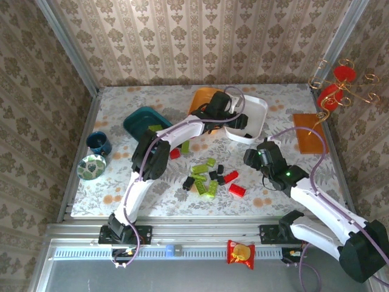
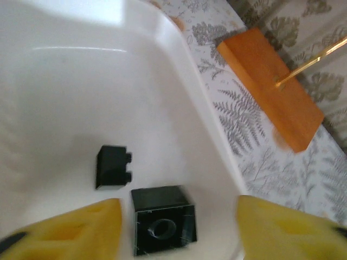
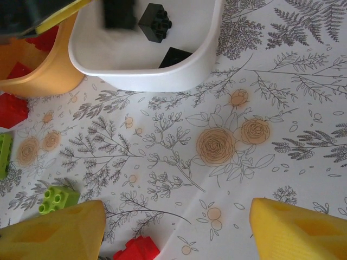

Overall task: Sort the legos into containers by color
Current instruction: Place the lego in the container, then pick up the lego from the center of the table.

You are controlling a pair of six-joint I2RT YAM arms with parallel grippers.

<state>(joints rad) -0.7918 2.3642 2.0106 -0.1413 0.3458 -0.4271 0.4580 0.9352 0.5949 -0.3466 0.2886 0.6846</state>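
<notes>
While the left gripper [image 2: 179, 208] hangs over the white tub [image 2: 179, 81] at the far right of the table, its yellow fingers [image 2: 81, 230] stand apart. A black brick [image 2: 162, 219] lies loose between them, let go and touching neither pad as far as I can tell. A second black brick [image 2: 113, 167] lies on the tub floor just beside it.

Step in hand, as I judge it: dropping black into white. To finish cleanly, the arm should lift straight up before swinging away, so the fingers do not catch the rim or shove the tub against the orange tub [image 1: 203, 97] just beside it on the left.

The right gripper [image 3: 176, 216] is also spread and holds nothing. It hangs over bare patterned table [image 3: 217, 146] on the near side of the white tub. A red brick [image 3: 135, 250] lies close by its fingers, and a lime brick [image 3: 57, 197] a little further left.

The pile [image 1: 206, 173] — lime, red and black mixed — lies mid-table, near of the tubs. The dark teal tub [image 1: 143, 121] sits far left. Around a dozen pieces are unsorted, so I judge the task perhaps halfway.

The next pick wants a brick at the pile's edge, taken from above with the fingers across its short sides. The crowded middle risks nudging neighbours. The two arms crowd each other by the white tub — one should clear before the other moves in.
</notes>
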